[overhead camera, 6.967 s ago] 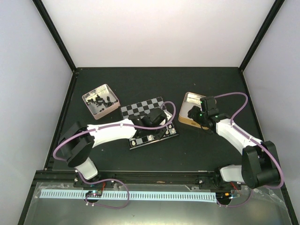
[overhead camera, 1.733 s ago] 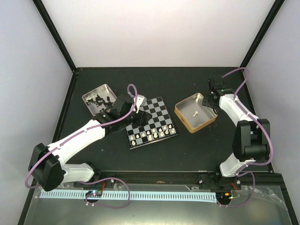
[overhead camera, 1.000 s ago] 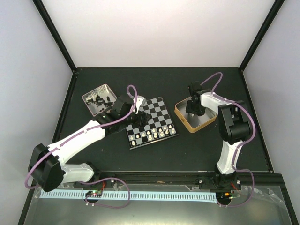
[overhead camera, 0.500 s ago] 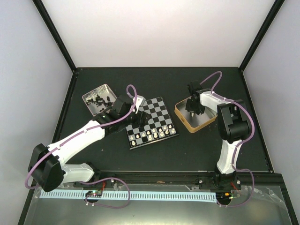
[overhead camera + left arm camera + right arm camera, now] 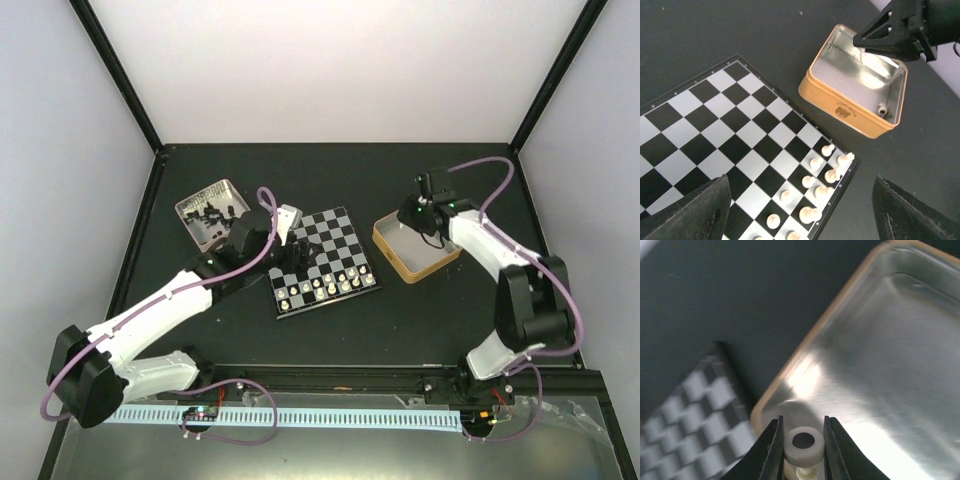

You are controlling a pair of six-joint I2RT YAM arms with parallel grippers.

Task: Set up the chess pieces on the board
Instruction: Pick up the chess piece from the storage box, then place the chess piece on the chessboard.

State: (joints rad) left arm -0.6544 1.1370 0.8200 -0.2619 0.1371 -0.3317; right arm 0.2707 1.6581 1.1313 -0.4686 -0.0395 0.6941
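The board (image 5: 335,230) lies mid-table, with white chess pieces (image 5: 325,288) in its two near rows. These pieces (image 5: 825,172) also show in the left wrist view. My left gripper (image 5: 288,250) hovers over the board's left part. It is open, and in its own view (image 5: 800,200) nothing sits between the fingers. My right gripper (image 5: 418,213) is above the tan box (image 5: 418,268). In its own view (image 5: 802,442) it is shut on a white chess piece (image 5: 802,445), seen from its round base. Black chess pieces (image 5: 212,213) lie in the pinkish tray (image 5: 200,192).
The tan box (image 5: 850,107) stands right of the board (image 5: 715,135), and its shiny floor shows below the held piece. Its rim (image 5: 805,352) and the blurred board (image 5: 685,440) show in the right wrist view. Black frame posts and white walls surround the table.
My right gripper shut on a white piece in the tan box and rose with it. My left gripper opened wider and drew back slightly toward the left.
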